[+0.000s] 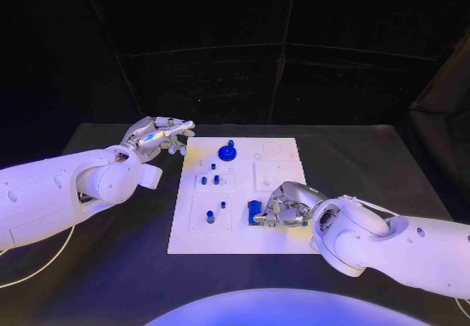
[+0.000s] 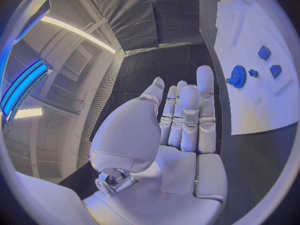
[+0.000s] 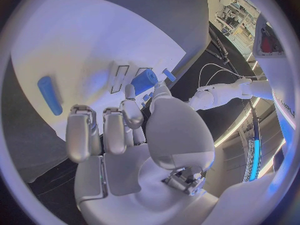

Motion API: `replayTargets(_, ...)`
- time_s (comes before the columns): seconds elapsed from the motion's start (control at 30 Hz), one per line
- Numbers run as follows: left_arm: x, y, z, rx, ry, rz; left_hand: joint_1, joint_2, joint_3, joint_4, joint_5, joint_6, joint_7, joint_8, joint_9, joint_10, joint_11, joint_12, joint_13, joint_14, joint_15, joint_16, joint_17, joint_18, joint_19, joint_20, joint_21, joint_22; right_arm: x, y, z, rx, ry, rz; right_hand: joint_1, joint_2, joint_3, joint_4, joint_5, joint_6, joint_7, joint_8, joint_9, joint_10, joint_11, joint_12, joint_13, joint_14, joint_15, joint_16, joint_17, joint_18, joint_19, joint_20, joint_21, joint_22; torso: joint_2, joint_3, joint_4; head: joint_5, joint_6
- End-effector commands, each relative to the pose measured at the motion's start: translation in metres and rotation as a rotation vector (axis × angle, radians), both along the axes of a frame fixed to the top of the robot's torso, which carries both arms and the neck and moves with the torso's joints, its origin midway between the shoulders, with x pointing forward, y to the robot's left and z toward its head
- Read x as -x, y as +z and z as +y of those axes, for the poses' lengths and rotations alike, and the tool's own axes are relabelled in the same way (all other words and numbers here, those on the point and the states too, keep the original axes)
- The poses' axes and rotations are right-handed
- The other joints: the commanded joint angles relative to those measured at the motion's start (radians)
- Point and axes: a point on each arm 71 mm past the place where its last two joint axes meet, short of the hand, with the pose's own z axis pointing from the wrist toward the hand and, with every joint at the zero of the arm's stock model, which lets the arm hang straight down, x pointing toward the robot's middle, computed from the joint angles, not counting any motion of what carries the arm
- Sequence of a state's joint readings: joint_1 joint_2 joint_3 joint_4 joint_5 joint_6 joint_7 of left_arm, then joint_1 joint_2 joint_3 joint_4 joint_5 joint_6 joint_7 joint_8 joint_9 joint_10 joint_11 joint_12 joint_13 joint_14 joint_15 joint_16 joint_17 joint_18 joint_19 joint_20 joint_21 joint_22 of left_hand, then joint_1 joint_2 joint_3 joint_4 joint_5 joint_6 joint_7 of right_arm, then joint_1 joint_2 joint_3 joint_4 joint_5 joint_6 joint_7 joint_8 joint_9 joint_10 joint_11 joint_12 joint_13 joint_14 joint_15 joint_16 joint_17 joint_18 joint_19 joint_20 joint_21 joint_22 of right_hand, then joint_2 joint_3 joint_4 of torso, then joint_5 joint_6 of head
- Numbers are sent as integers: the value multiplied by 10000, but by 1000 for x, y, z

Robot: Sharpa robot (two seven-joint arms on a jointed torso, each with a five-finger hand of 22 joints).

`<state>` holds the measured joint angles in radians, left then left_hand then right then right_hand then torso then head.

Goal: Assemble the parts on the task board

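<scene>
Black curtains all round and a black worktop [image 1: 117, 224], with the white task board [image 1: 235, 224] sitting dead centre, which makes sense since both arms can get at it from either side.

Right hand [image 1: 286, 208] is over the board's near right part, fingers [image 3: 132, 116] wrapped round a chunky blue cylinder [image 3: 144, 81]. From the head view it sits just past the fingertips, probably so it can be lined up with a slot. I can't quite tell if it's touching the board or already seated, too much hand in the way.

Left hand [image 1: 157, 138] is parked off the board's far left corner, fingers [image 2: 187, 117] loosely spread with nothing in them. Looks like it's just staying out of the way.

Beyond those left fingertips is the blue gear [image 1: 228, 152], standing on the board's far end. A few small blue pegs [image 1: 210, 180] stand further in, and a long blue bar [image 3: 49, 95] lies flat off to the side of the right fingers, presumably waiting its turn.
</scene>
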<state>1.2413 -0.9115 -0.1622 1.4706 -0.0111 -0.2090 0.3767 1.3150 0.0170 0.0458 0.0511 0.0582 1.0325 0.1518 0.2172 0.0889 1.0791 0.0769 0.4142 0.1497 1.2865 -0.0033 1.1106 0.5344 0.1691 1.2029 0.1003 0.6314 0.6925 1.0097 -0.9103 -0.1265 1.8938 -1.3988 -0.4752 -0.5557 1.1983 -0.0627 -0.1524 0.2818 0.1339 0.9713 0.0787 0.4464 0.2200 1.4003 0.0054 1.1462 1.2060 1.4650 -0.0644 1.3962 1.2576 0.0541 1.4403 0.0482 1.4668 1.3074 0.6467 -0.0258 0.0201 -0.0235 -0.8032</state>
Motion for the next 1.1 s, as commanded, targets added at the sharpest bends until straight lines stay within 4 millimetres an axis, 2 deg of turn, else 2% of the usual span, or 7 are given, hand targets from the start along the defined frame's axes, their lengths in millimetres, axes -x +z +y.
replayTargets(0.03, 0, 1, -1, 93, -84, -51, 95, -5, -10, -40, -2, -51, -19, 67, -12, -71, 19, 66, -10, -50, 35, -9, 0, 139, 14, 37, -68, -13, 1, 3, 2, -55, 306, -241, 277, 72, 4, -85, 89, -22, -13, 48, 24, -20, -55, -53, 36, 502, -17, -52, 32, -33, -12, -15, -47, 497, 7, -6, 14, 13, 1)
replayTargets(0.2, 0, 1, -1, 91, -84, -48, 95, -5, -10, -40, -2, -51, -19, 67, -12, -71, 19, 66, -10, -50, 35, -9, 0, 139, 14, 37, -68, -13, 0, 2, 0, 29, 202, -250, 468, 274, -4, -68, 215, 15, -25, 89, 56, 1, -66, -45, 72, 511, -27, -36, 68, -41, 11, -22, -31, 533, 6, -12, 10, 9, 16)
replayTargets(0.37, 0, 1, -1, 90, -85, -42, 95, -5, -10, -40, -2, -51, -19, 67, -12, -71, 19, 66, -10, -50, 35, -9, 0, 139, 14, 37, -68, -13, -2, 0, 0, 125, 85, -212, 347, 474, -169, 66, 752, 40, -43, 133, 92, 12, -80, -74, 88, 509, -39, -48, 65, -39, 6, -34, -39, 525, 17, -18, 24, 6, 5)
replayTargets(0.6, 0, 1, -1, 90, -95, -29, 95, -5, -10, -40, -2, -51, -19, 67, -12, -71, 19, 66, -10, -50, 35, -9, 0, 139, 14, 37, -68, -13, -4, -2, 1, 299, 142, -71, 538, 476, -229, -27, 817, 21, -43, 145, 109, 0, -85, -112, 84, 503, -42, -70, 41, -29, -20, -38, -63, 486, 10, -10, 6, 30, -16)
replayTargets(0.8, 0, 1, 0, 80, -104, 8, 95, -5, -10, -40, -2, -51, -19, 67, -12, -71, 19, 66, -10, -50, 35, -9, 0, 139, 14, 37, -68, -13, -3, -3, 2, 294, 271, 22, 819, 380, -336, -134, 754, -68, -15, 138, 120, -42, -61, -172, 71, 487, -27, -125, -30, -10, -80, -29, -115, 403, 1, -5, -2, 35, -34)
replayTargets(1.1, 0, 1, 1, 79, -115, 38, 95, -5, -10, -40, -2, -51, -19, 67, -12, -71, 19, 66, -10, -50, 35, -9, 0, 139, 14, 37, -68, -13, -3, -3, -3, 343, 260, 63, 1347, 381, -402, -368, 741, -123, 10, 169, 152, -70, -44, -213, 85, 483, -11, -159, -56, -4, -101, -12, -139, 380, 1, -11, 9, 15, -34)
